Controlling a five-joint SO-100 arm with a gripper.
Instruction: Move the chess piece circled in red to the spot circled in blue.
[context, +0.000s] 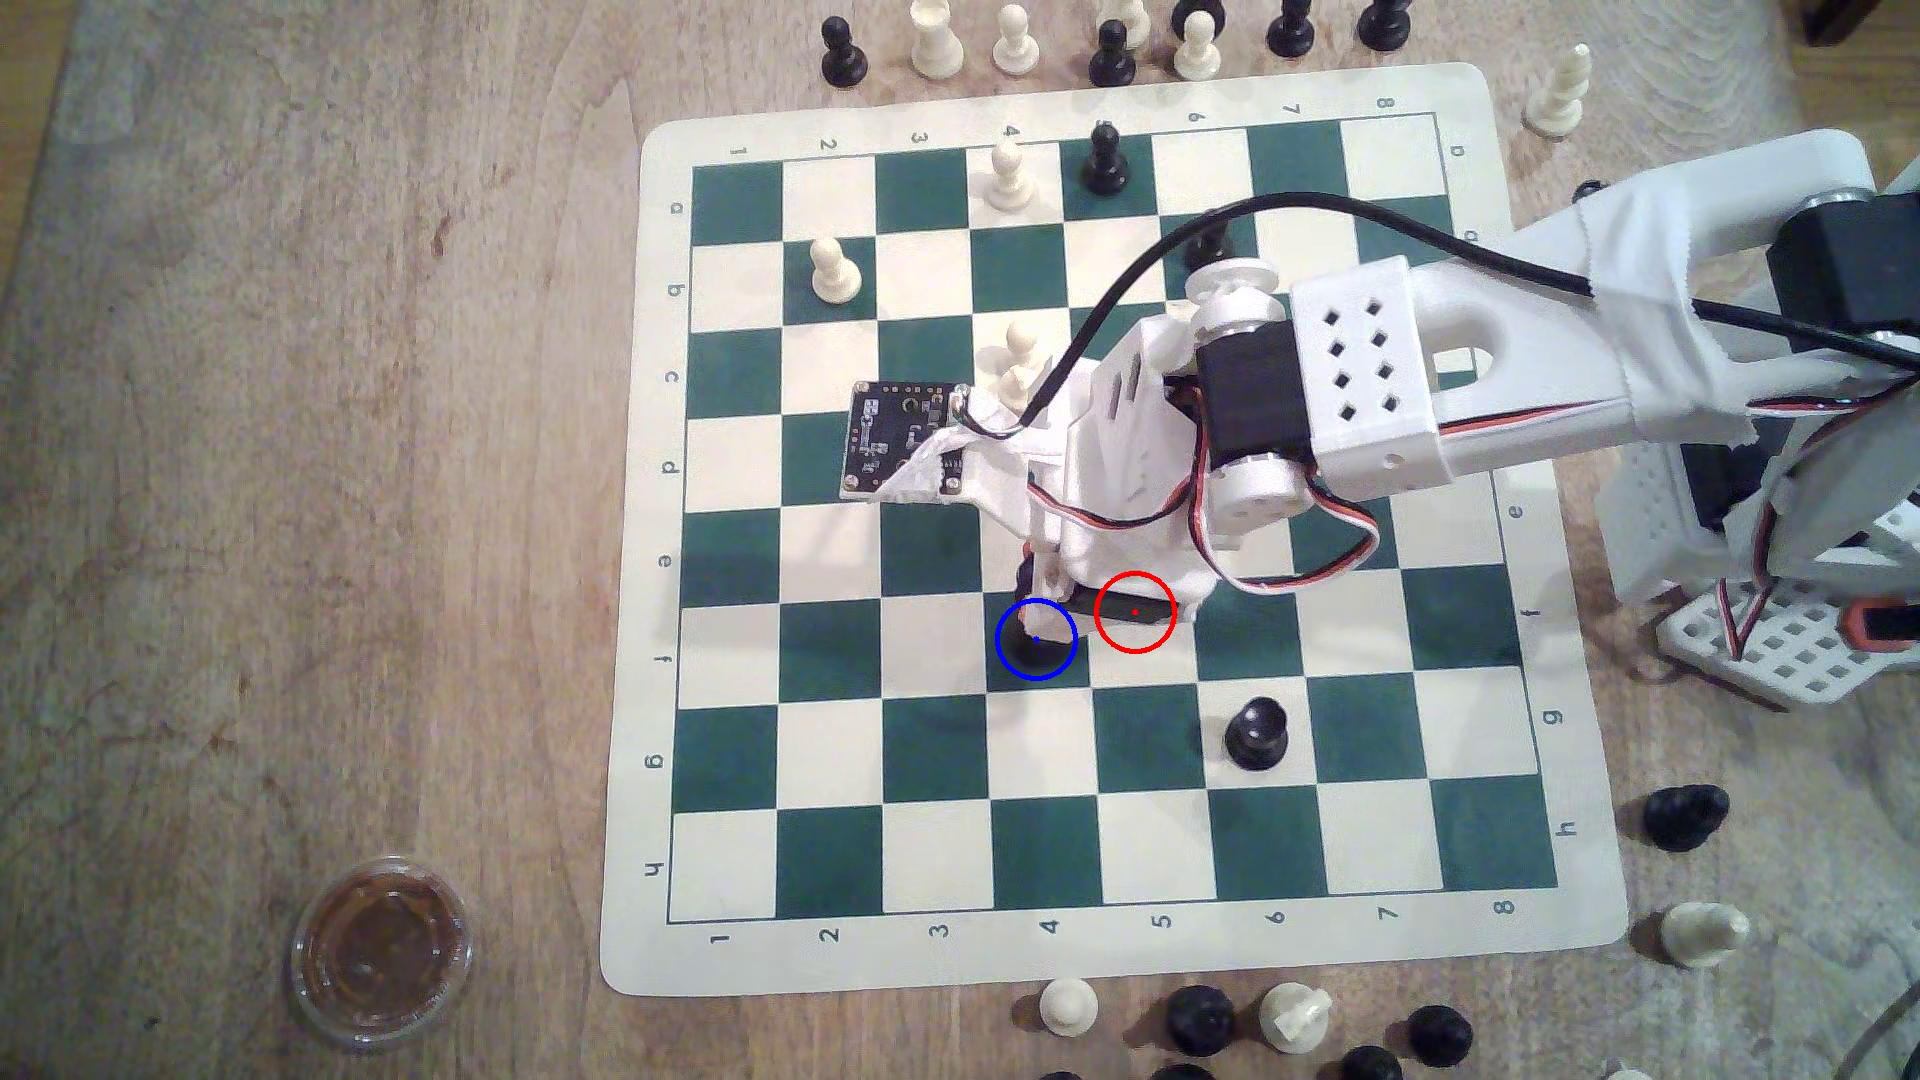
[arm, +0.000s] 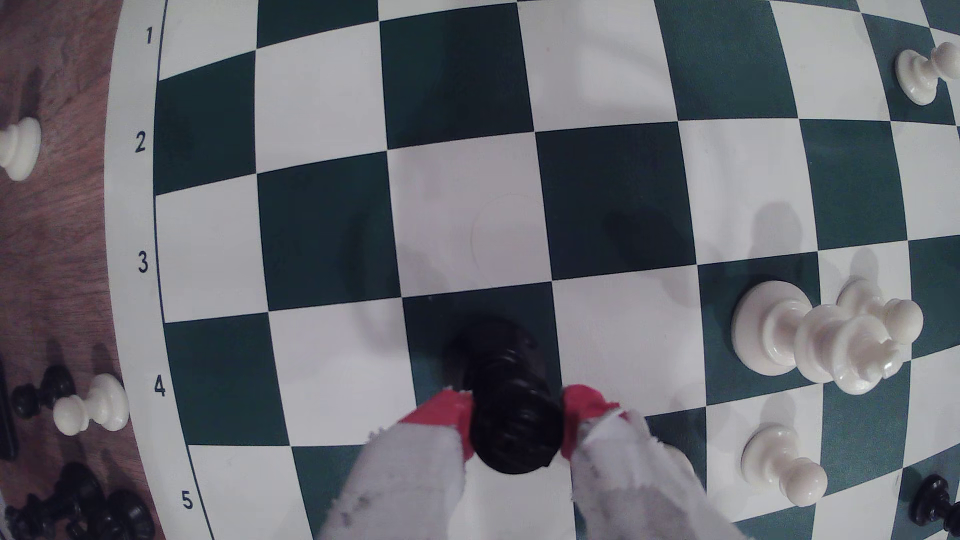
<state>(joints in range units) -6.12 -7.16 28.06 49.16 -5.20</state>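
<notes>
The hand (arm: 517, 420) is clamped on the piece (arm: 511, 410): in the wrist view its two red-tipped fingers (arm: 449, 415) press the black body from either side, just under the knob and above the broad base. The base sits over a dark green square, and in the exterior view the piece (context: 1034, 652) shows dark inside the blue ring of the spot (context: 1051, 675), at about 9 o'clock from the red ring on the neighbouring cream square. Whether the base is resting on the board (context: 1143, 852) or hanging just above it cannot be told.

On handling, judged from its look: the piece is glossy hard plastic, stiff and light, so it needs little squeeze and will not give or bruise. The gloss and the round, tapering profile make it slippery; a grip on the knob could squirt it out, and a grip on the flared base would be too wide. The narrow waist where the fingers sit now looks like the right hold, with the ridges there giving some purchase. The wide base should stand steadily once flat, but a tilt at release could make it rock or topple.

Nearby, a black piece (context: 1255, 733) stands at about 4 o'clock from the spot, well apart, and white pawns (arm: 779, 462) stand farther off, so the square has free room around it
</notes>
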